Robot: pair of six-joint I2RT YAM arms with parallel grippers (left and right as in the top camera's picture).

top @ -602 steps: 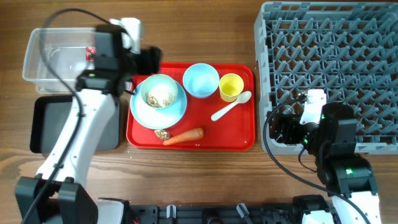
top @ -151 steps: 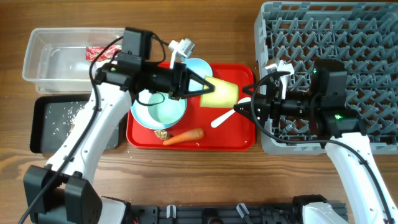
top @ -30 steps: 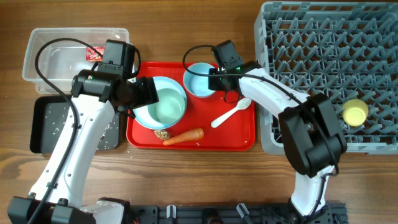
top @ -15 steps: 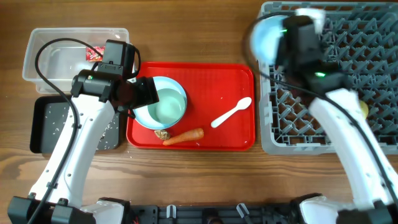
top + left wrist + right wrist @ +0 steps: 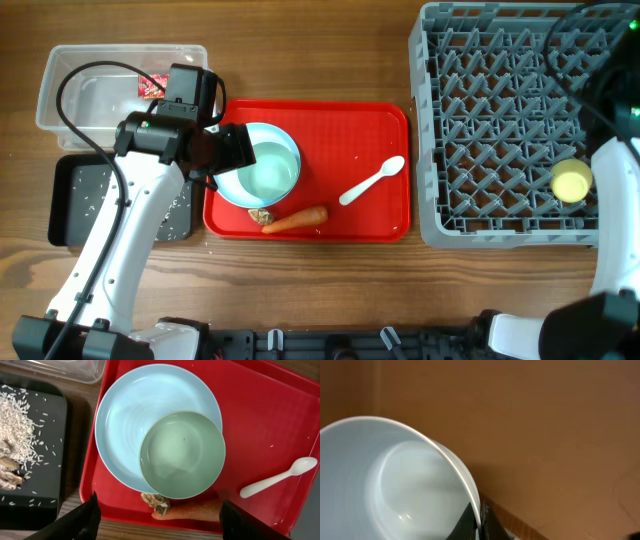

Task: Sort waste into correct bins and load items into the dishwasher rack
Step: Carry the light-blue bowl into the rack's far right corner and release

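Carrot [image 5: 300,218]: lies on the red tray [image 5: 380,225] just inside its near edge. Its long axis runs left to right, with the right end angled slightly away.
Small brown scrap [image 5: 262,215]: on the red tray, touching the carrot's left end.
Left gripper [image 5: 159,507]: hangs above the left part of the red tray with its fingers [image 5: 82,519] spread wide, holding nothing.
White spoon [image 5: 372,180]: lies flat on the right half of the red tray, well apart from the dishes. Its long axis is diagonal, with the scoop end pointing far-right toward the rack and the handle pointing near-left.
Light blue plate [image 5: 125,415]: flat on the left part of the red tray.
Light green bowl [image 5: 182,453]: upright on the plate, opening up, set toward the plate's near-right edge.
Black tray [image 5: 75,205]: on the table left of the red tray, holding rice grains [image 5: 20,425] and a few brown bits.
Dishwasher rack [image 5: 500,120]: right of the red tray, just beside it.
Yellow cup [image 5: 571,181]: among the rack's pegs near its right side.
Clear tub [image 5: 95,95]: far left, beyond the black tray.
Red wrapper [image 5: 152,84]: inside the tub, toward its right side.
Right gripper [image 5: 479,521]: pinched closed on the rim of a light blue bowl [image 5: 385,485], whose opening faces the wrist camera. Where the bowl hangs over the table cannot be told.
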